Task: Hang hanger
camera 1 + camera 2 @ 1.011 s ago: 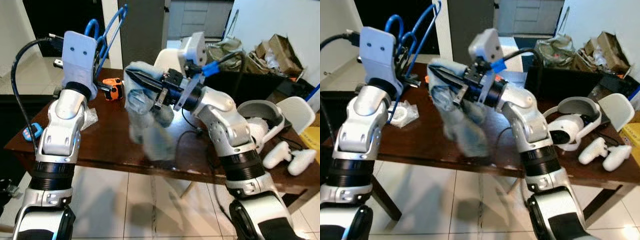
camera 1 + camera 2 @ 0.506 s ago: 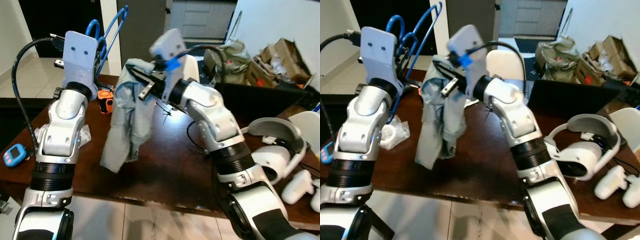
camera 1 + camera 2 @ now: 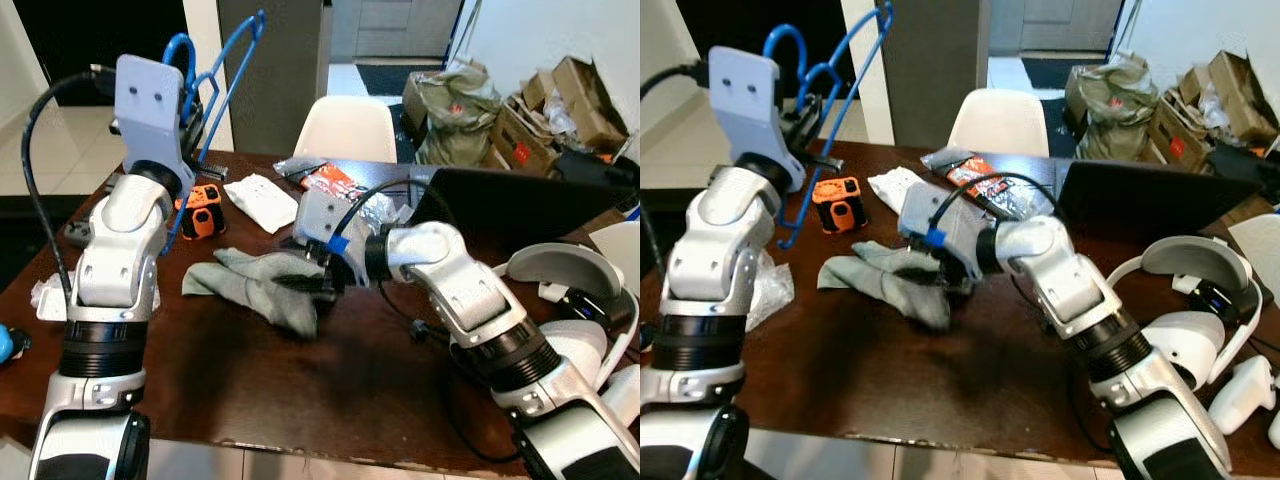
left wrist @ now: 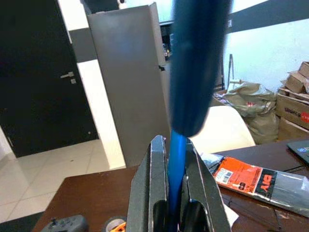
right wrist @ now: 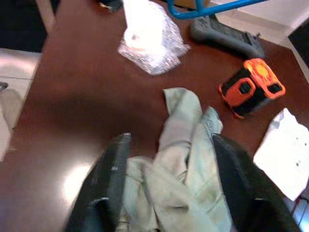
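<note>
Down it comes: the pale green garment, dangling in the air half a second ago, now lies crumpled on the dark wooden table. The right gripper sits low over it, fingers spread wide, cloth between them. Just beyond the cloth, an orange tape measure and a white packet. Up high, the left gripper clamps the blue hanger, well above the table.

Two silver arms with black ribbed joint bands are seen. A pale wrist plate with two dark screw holes is carried above the left gripper, a looping black cable behind. Blue tape is seen by the right gripper.
</note>
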`<state>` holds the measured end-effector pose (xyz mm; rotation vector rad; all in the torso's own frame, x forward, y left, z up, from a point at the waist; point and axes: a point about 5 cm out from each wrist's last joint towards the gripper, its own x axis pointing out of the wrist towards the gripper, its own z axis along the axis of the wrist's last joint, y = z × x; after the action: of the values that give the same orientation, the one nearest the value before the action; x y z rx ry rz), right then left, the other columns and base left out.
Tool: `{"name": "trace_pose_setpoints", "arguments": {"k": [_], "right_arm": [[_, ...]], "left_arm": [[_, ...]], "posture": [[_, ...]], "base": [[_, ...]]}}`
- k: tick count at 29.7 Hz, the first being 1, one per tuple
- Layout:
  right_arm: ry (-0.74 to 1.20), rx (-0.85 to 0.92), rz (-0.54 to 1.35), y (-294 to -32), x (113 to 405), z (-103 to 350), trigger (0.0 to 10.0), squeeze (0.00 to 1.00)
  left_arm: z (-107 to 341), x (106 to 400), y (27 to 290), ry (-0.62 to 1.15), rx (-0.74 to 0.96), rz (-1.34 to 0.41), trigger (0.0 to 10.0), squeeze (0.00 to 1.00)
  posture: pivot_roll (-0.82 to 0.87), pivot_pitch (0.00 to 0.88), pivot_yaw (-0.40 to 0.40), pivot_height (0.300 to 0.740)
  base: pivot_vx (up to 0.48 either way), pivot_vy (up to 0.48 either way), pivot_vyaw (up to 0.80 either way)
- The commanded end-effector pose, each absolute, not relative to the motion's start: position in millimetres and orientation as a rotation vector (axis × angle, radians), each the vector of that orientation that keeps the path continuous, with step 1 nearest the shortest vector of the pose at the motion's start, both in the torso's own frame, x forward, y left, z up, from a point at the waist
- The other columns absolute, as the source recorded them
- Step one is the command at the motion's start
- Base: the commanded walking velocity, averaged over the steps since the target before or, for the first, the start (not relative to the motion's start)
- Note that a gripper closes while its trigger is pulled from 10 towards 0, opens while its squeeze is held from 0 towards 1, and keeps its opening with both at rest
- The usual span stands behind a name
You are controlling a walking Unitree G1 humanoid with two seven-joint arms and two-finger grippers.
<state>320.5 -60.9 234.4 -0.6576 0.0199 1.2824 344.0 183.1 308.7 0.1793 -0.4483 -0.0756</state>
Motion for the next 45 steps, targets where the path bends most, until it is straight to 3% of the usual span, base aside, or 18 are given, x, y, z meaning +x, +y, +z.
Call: {"name": "trace_pose_setpoints", "arguments": {"k": [1, 12, 13, 15, 16, 17, 18, 19, 20, 21, 22, 23, 24, 32, 36, 40, 45], "right_arm": [[0.012, -0.652, 1.344, -59.3, 312.4, 234.9, 10.0, 1.00], [-0.144, -0.435, 1.452, -80.2, 301.1, 268.7, 10.0, 1.00], [-0.210, -0.330, 1.487, -95.0, 296.5, 283.9, 10.0, 0.84], [-0.210, -0.330, 1.487, -95.0, 296.5, 283.9, 10.0, 0.84], [-0.258, -0.263, 1.513, -107.0, 292.3, 294.0, 10.0, 0.76], [-0.258, -0.263, 1.513, -107.0, 292.3, 294.0, 10.0, 0.76], [-0.297, -0.214, 1.522, -116.5, 290.2, 301.6, 10.0, 0.60], [-0.297, -0.214, 1.522, -116.5, 290.2, 301.6, 10.0, 0.60], [-0.334, -0.178, 1.511, -122.8, 290.5, 307.4, 10.0, 0.44], [-0.334, -0.178, 1.511, -122.8, 290.5, 307.4, 10.0, 0.44], [-0.362, -0.150, 1.506, -126.9, 290.6, 311.7, 10.0, 0.14], [-0.362, -0.150, 1.506, -126.9, 290.6, 311.7, 10.0, 0.14], [-0.391, -0.122, 1.505, -130.4, 289.9, 315.9, 10.0, 0.00], [-0.498, -0.036, 1.582, -142.3, 277.2, 335.2, 10.0, 0.00], [-0.386, -0.202, 1.570, -135.8, 278.8, 328.9, 10.0, 0.00], [-0.345, -0.253, 1.563, -131.9, 280.0, 324.6, 10.0, 0.00], [-0.214, -0.406, 1.396, -117.5, 302.0, 310.0, 10.0, 0.00]], "left_arm": [[320.1, 342.7, 187.3, -0.459, 0.176, -0.107, 10.0, 0.00], [329.3, 330.3, 193.3, -0.382, 0.090, -0.382, 10.0, 0.00], [323.4, 317.1, 191.2, -0.327, 0.125, -0.538, 10.0, 0.00], [323.4, 317.1, 191.2, -0.327, 0.125, -0.538, 10.0, 0.00], [316.1, 306.2, 188.1, -0.276, 0.143, -0.659, 10.0, 0.00], [316.1, 306.2, 188.1, -0.276, 0.143, -0.659, 10.0, 0.00], [306.4, 296.6, 184.0, -0.223, 0.166, -0.761, 10.0, 0.00], [306.4, 296.6, 184.0, -0.223, 0.166, -0.761, 10.0, 0.00], [297.3, 288.5, 179.3, -0.185, 0.178, -0.848, 10.0, 0.00], [297.3, 288.5, 179.3, -0.185, 0.178, -0.848, 10.0, 0.00], [290.1, 283.0, 175.5, -0.156, 0.181, -0.907, 10.0, 0.00], [290.1, 283.0, 175.5, -0.156, 0.181, -0.907, 10.0, 0.00], [284.1, 278.5, 172.3, -0.131, 0.179, -0.959, 10.0, 0.00], [273.1, 269.7, 168.7, -0.034, 0.187, -1.079, 10.0, 0.00], [269.2, 261.7, 161.7, 0.020, 0.187, -1.179, 10.0, 0.00], [267.7, 260.2, 159.5, 0.027, 0.189, -1.200, 10.0, 0.00], [256.0, 258.9, 146.3, 0.058, 0.202, -1.268, 10.0, 0.00]], "posture": [[0.06, 0.000, -0.016, 0.740], [0.06, 0.000, -0.021, 0.740], [0.06, 0.000, -0.017, 0.740], [0.06, 0.000, -0.017, 0.740], [0.07, 0.000, -0.015, 0.740], [0.07, 0.000, -0.015, 0.740], [0.06, 0.000, -0.013, 0.740], [0.06, 0.000, -0.013, 0.740], [0.06, 0.000, -0.012, 0.740], [0.06, 0.000, -0.012, 0.740], [0.06, 0.000, -0.010, 0.740], [0.06, 0.000, -0.010, 0.740], [0.06, 0.000, -0.010, 0.740], [0.06, 0.000, -0.003, 0.740], [0.05, 0.000, 0.003, 0.740], [0.05, 0.000, 0.004, 0.740], [0.04, 0.000, 0.005, 0.740]], "base": [[0.000, 0.000, 0.00], [0.000, 0.000, 0.00], [-0.247, 0.000, 0.00], [-0.247, 0.000, 0.00], [-0.326, 0.000, 0.00], [-0.326, 0.000, 0.00], [-0.341, 0.000, 0.00], [-0.341, 0.000, 0.00], [-0.352, 0.000, 0.00], [-0.352, 0.000, 0.00], [-0.360, 0.000, 0.00], [-0.360, 0.000, 0.00], [-0.379, 0.000, 0.00], [-0.404, 0.000, 0.00], [-0.367, 0.000, 0.00], [-0.366, 0.000, 0.00], [-0.368, 0.000, 0.00]]}}
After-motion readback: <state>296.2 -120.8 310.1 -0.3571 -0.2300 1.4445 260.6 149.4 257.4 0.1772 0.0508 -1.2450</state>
